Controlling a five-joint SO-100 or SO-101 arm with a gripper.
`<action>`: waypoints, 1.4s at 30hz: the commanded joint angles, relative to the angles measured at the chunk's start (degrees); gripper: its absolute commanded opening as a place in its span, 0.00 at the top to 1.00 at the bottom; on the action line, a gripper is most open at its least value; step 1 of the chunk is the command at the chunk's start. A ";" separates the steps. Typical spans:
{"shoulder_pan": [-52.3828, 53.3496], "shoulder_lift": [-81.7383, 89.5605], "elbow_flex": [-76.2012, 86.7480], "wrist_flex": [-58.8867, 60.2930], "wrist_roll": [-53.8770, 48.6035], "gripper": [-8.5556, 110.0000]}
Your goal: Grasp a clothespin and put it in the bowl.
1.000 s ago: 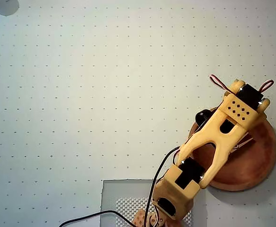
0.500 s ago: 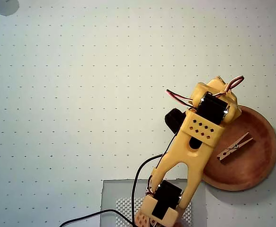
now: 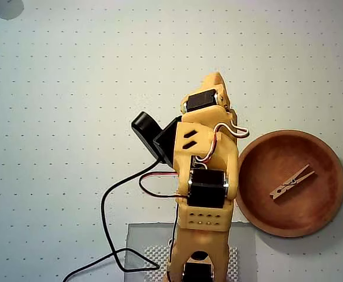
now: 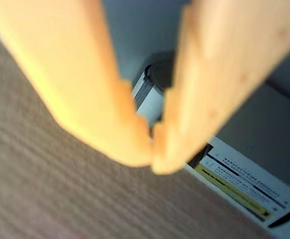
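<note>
Clothespin [image 3: 292,182] lay inside the bowl [image 3: 259,202], apart from the arm; likely light, stiff, best pinched across its long sides; end effector [image 4: 152,149] fingertips together, empty.

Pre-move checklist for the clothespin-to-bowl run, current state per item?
1. Clothespin inside the bowl: ok, lies on its floor.
2. Bowl upright on the table, beside the arm: ok.
3. Gripper empty: ok, fingertips meet with nothing between in the wrist view.
4. Gripper clear of the bowl: ok, up and to the left of it in the overhead view.
5. More clothespins on the table: none visible.
</note>
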 commanded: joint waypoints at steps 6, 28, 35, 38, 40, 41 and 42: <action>-0.88 14.33 20.83 -11.95 19.34 0.94; -4.04 63.81 96.50 -23.47 9.93 0.94; -5.19 66.18 105.12 -23.55 10.46 0.94; -5.19 65.92 106.52 -23.12 10.46 0.94; -5.19 66.01 106.52 -21.88 10.46 0.94; -5.27 66.01 106.52 -21.01 10.55 0.94; -5.27 65.92 106.52 -19.69 10.55 0.94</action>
